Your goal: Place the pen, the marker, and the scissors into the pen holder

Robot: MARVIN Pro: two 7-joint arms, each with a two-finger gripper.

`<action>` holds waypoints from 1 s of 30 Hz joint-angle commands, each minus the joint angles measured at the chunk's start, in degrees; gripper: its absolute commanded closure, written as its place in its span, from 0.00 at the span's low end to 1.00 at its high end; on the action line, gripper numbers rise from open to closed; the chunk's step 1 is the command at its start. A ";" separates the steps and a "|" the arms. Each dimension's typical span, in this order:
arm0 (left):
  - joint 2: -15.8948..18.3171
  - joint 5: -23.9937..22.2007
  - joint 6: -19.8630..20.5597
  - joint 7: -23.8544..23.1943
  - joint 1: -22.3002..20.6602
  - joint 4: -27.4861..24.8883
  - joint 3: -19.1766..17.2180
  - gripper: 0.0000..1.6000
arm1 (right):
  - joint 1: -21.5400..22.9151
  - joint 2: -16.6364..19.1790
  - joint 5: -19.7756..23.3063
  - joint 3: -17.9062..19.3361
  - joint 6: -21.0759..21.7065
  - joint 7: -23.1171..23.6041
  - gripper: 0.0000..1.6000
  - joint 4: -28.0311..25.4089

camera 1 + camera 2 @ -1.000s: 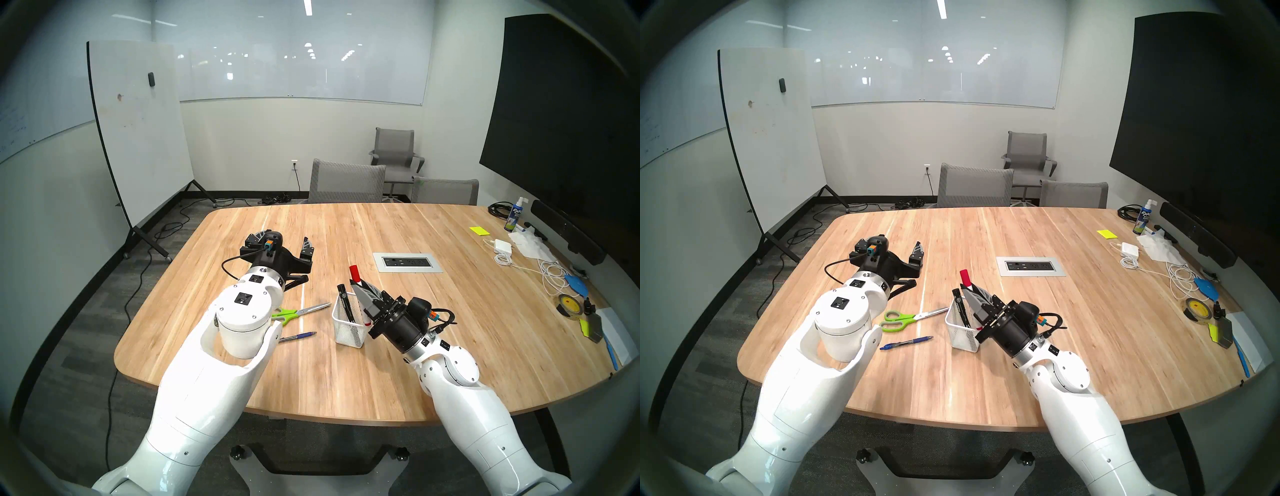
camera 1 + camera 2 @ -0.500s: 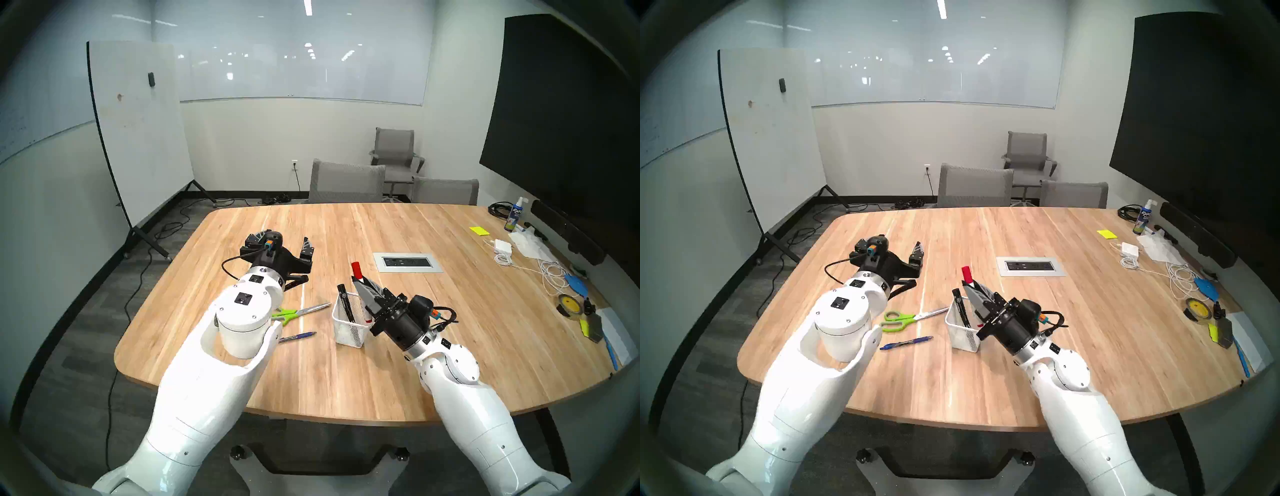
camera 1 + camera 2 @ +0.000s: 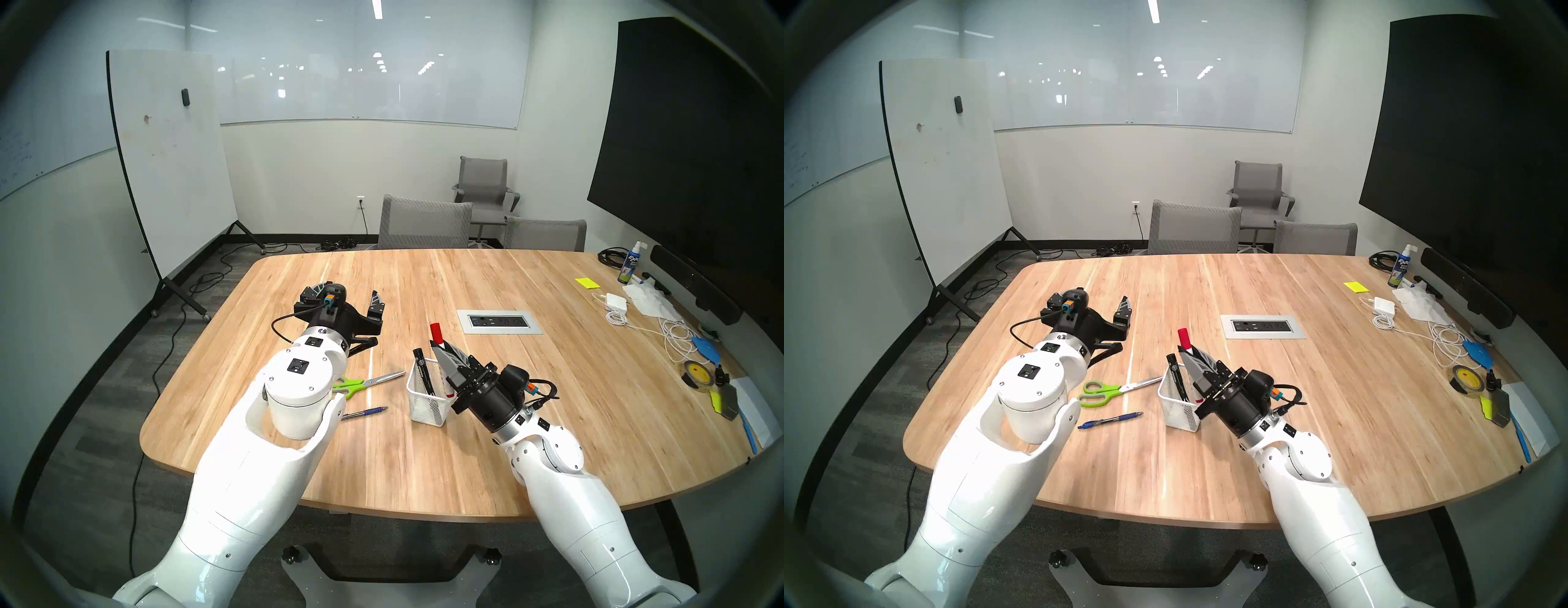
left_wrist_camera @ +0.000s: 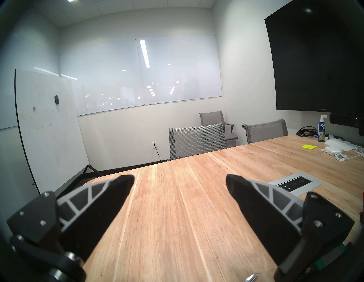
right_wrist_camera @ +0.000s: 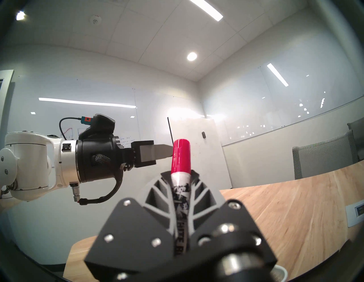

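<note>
The white mesh pen holder (image 3: pixel 425 406) (image 3: pixel 1179 409) stands on the wooden table with a black marker (image 3: pixel 423 371) leaning in it. My right gripper (image 3: pixel 438 347) (image 3: pixel 1185 352) (image 5: pixel 180 174) is shut on a white red-capped marker (image 3: pixel 435 332) (image 3: pixel 1183 338) (image 5: pixel 180 155), tilted, with its lower end at the holder's right rim. The green-handled scissors (image 3: pixel 368 383) (image 3: pixel 1106 390) and the blue pen (image 3: pixel 367 412) (image 3: pixel 1111 420) lie flat to the left of the holder. My left gripper (image 3: pixel 348 297) (image 3: pixel 1093 303) (image 4: pixel 179 182) hovers open and holds nothing, beyond the scissors.
A grey power outlet panel (image 3: pixel 499 321) is set into the table behind the holder. Cables, a charger (image 3: pixel 616 301), a tape roll (image 3: pixel 698 373), yellow notes and a spray bottle (image 3: pixel 629 266) sit along the right side. Grey chairs (image 3: pixel 424 223) stand at the far edge.
The right gripper with the red-capped marker has shifted very slightly over the pen holder. The left arm, scissors and pen have not moved.
</note>
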 commanded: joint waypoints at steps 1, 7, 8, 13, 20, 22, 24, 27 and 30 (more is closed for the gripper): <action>-0.11 0.09 -0.42 0.06 -0.56 -1.14 -0.15 0.00 | 0.74 -1.10 0.11 -0.19 -1.04 -0.02 1.00 0.35; -0.11 0.09 -0.42 0.06 -0.56 -1.14 -0.15 0.00 | 0.63 -1.45 0.29 -0.28 -1.68 0.40 1.00 1.24; -0.11 0.09 -0.42 0.06 -0.56 -1.14 -0.15 0.00 | 0.64 -1.50 0.30 -0.28 -1.78 0.43 1.00 1.38; -0.11 0.09 -0.42 0.06 -0.56 -1.14 -0.15 0.00 | 0.86 -1.66 0.53 -0.04 -2.38 0.85 1.00 2.74; -0.11 0.09 -0.42 0.06 -0.56 -1.14 -0.15 0.00 | 1.56 -1.95 0.84 0.28 -2.83 1.25 1.00 4.40; -0.12 0.09 -0.41 0.06 -0.56 -1.13 -0.15 0.00 | 1.92 -2.00 0.80 0.30 -2.49 1.20 1.00 4.29; -0.12 0.09 -0.41 0.06 -0.57 -1.12 -0.15 0.00 | 2.31 -2.21 0.80 0.27 -2.04 0.98 1.00 3.73; -0.12 0.09 -0.40 0.06 -0.58 -1.11 -0.14 0.00 | 2.54 -2.46 0.59 0.15 -1.66 0.63 1.00 2.54; -0.12 0.09 -0.40 0.06 -0.58 -1.11 -0.14 0.00 | 2.43 -2.48 0.31 0.12 -1.43 0.32 1.00 1.44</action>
